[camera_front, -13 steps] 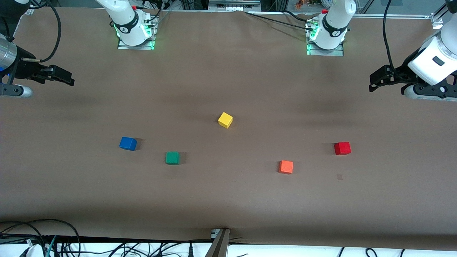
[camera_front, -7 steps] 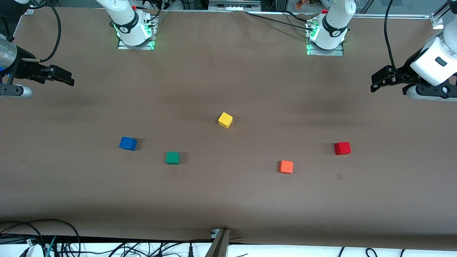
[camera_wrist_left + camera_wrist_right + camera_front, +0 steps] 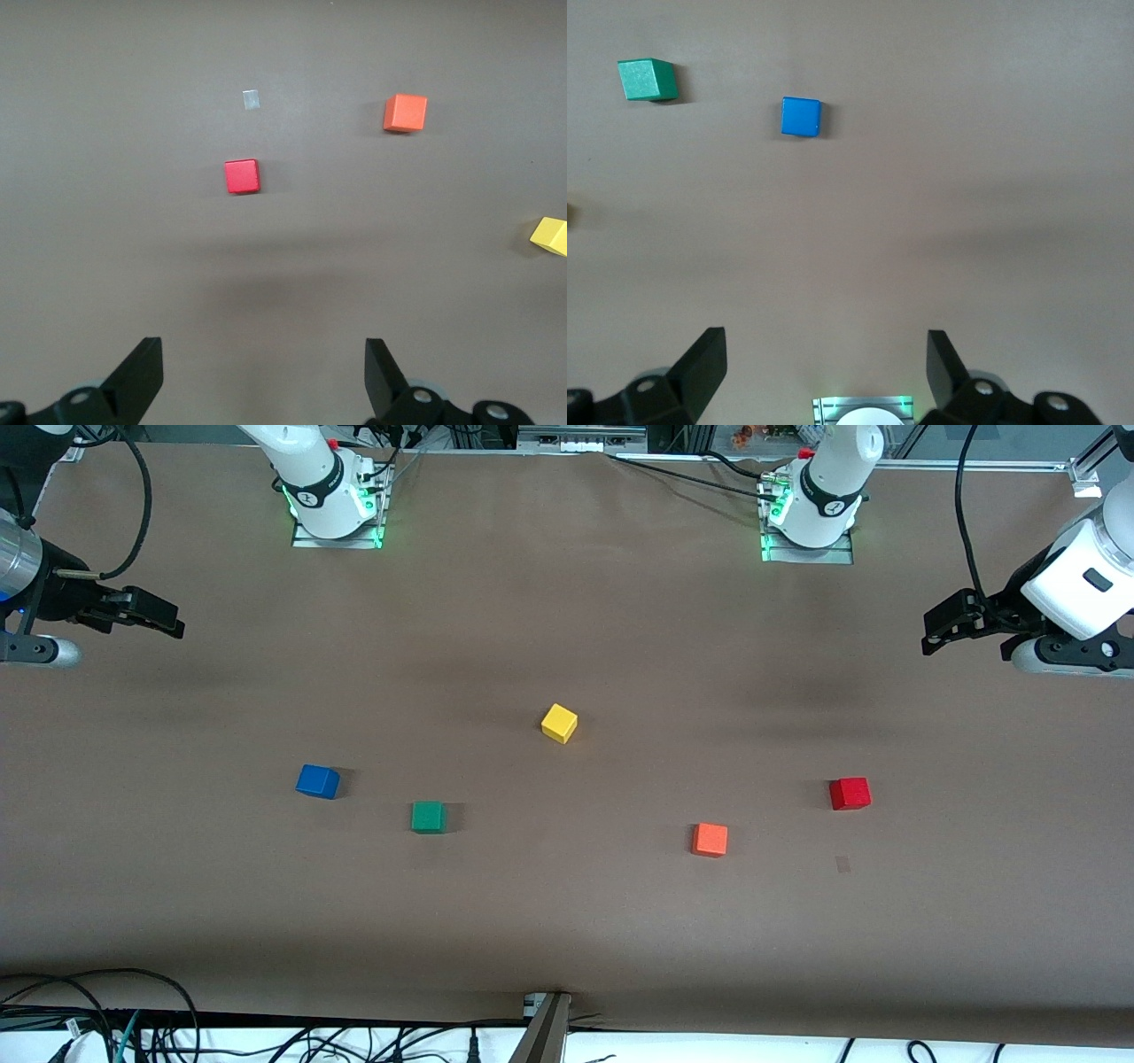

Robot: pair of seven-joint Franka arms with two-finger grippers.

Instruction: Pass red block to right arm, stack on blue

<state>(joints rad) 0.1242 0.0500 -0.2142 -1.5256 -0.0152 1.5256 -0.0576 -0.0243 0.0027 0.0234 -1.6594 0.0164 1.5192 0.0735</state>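
Red block (image 3: 850, 794) untouched; both grippers raised, empty.

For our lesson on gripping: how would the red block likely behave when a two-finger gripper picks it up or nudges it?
The red block looks like a solid cube with flat faces, so it is probably stiff and easy to pinch squarely. It rests flat on the table, so a nudge would likely slide it, not roll it. Being small, it is probably light.

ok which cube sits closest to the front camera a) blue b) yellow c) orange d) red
c, the orange cube lies lowest in the front view, lower than the red block, the blue cube and the yellow cube.
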